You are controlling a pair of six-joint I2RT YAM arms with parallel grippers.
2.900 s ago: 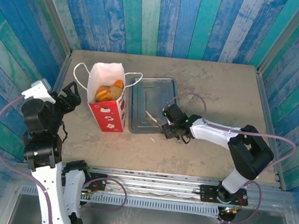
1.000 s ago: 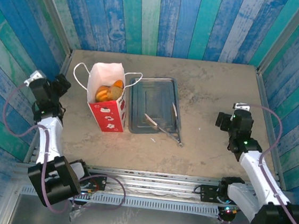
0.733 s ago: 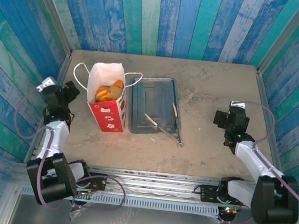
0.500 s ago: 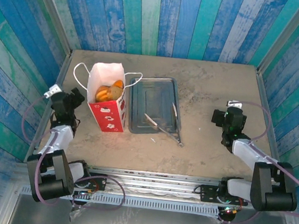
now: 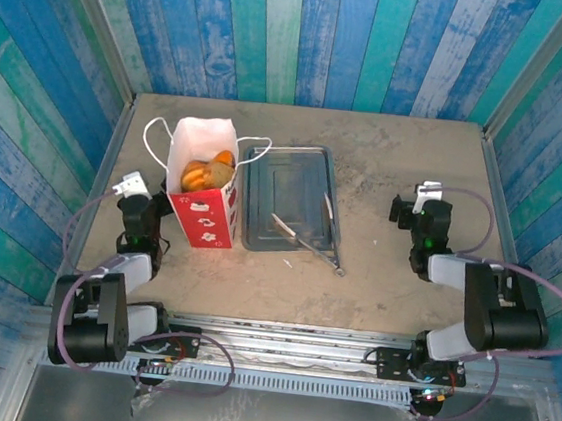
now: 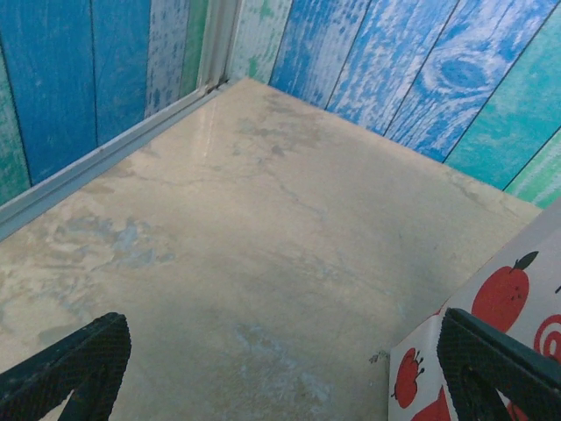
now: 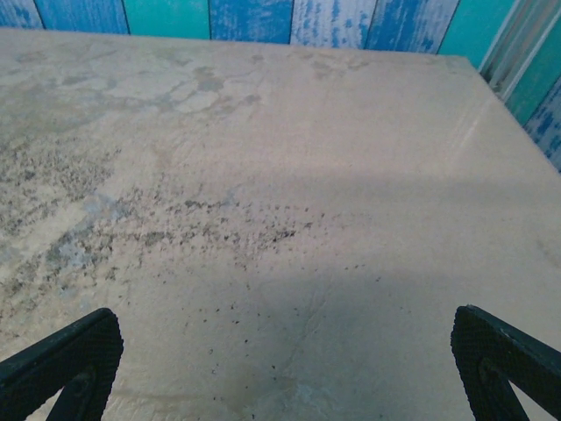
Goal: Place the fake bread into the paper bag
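Observation:
The paper bag (image 5: 201, 207), white on top and red with fruit prints below, stands upright left of centre. Golden-brown fake bread (image 5: 208, 174) lies inside its open mouth. My left gripper (image 5: 153, 205) sits low just left of the bag, open. In the left wrist view the left gripper (image 6: 279, 338) spans bare tabletop, with its right finger (image 6: 500, 368) in front of the bag's printed corner (image 6: 504, 294). My right gripper (image 5: 418, 211) rests open at the right of the table. In the right wrist view the right gripper (image 7: 280, 338) has nothing between its fingers.
A grey metal tray (image 5: 289, 186) lies just right of the bag. Metal tongs (image 5: 313, 236) rest across its near right corner. Blue and green plank walls (image 5: 300, 32) close in the table on three sides.
The right gripper has left the tongs at the tray and drawn back to the right. Both arms have folded down near their bases. The left gripper has come in beside the bag.

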